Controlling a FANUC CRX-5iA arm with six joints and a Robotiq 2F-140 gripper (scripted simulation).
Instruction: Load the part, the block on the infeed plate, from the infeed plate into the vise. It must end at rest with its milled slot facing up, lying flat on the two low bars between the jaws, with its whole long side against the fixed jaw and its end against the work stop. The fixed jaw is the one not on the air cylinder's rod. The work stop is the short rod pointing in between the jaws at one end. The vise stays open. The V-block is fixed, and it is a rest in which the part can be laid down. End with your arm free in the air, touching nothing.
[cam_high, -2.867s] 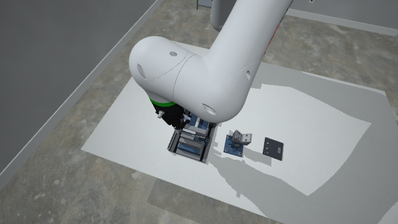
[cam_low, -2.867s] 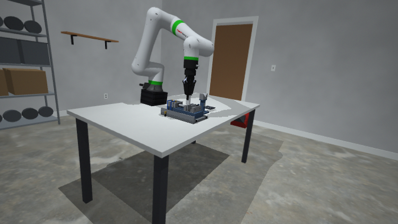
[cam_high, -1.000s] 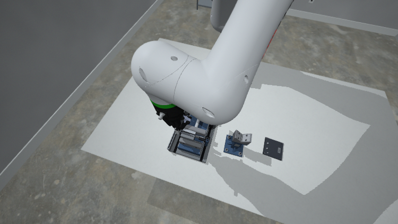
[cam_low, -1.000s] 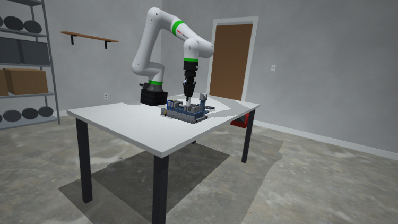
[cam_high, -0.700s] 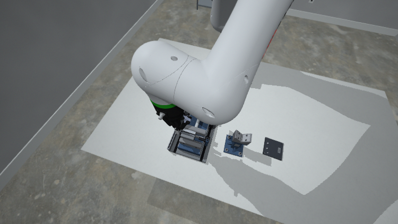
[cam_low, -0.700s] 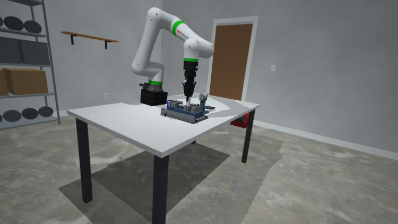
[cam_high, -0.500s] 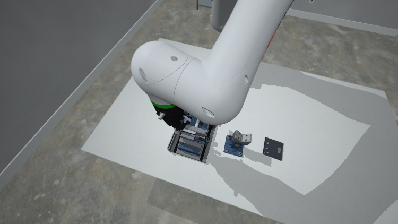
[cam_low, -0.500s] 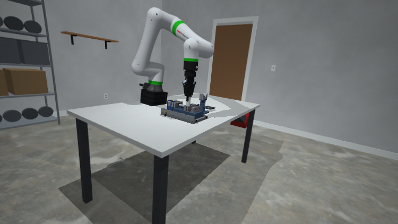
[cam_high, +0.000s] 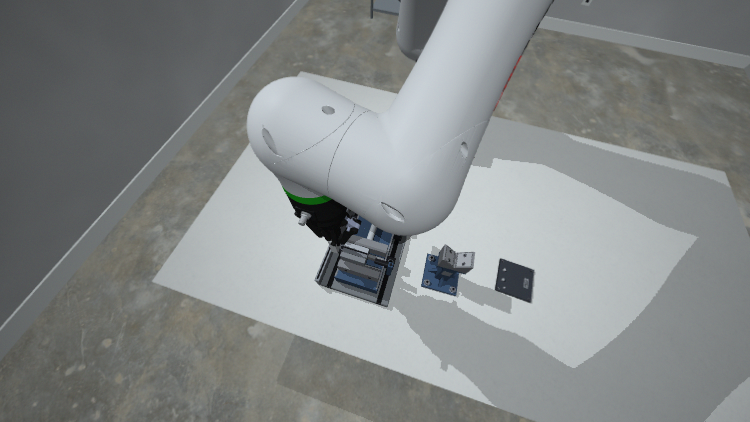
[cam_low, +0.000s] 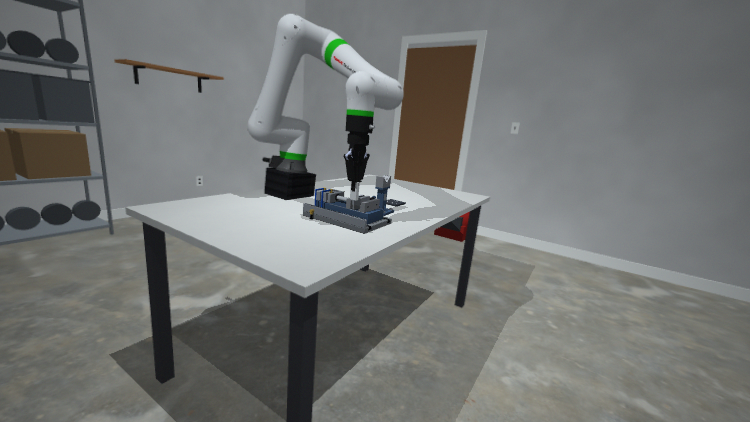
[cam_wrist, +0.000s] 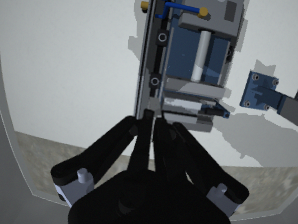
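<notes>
I am making out red lettering on my upper arm link (cam_low: 343, 61) beside its green band, too small to read. My gripper (cam_wrist: 152, 105) is fully closed, fingers pressed together, gripping nothing. I am hanging it tips-down over the near end of the vise (cam_wrist: 154, 63); whether the tips are touching it I cannot tell. Just beyond my fingertips the pale part (cam_high: 356, 257) is lying between the jaws, though its slot and its seating are too small for me to judge. Farther out, to the side, the V-block (cam_high: 455, 258) is standing on its blue base, and beyond that the dark infeed plate (cam_high: 514, 279) is lying on the table (cam_low: 251, 236)
</notes>
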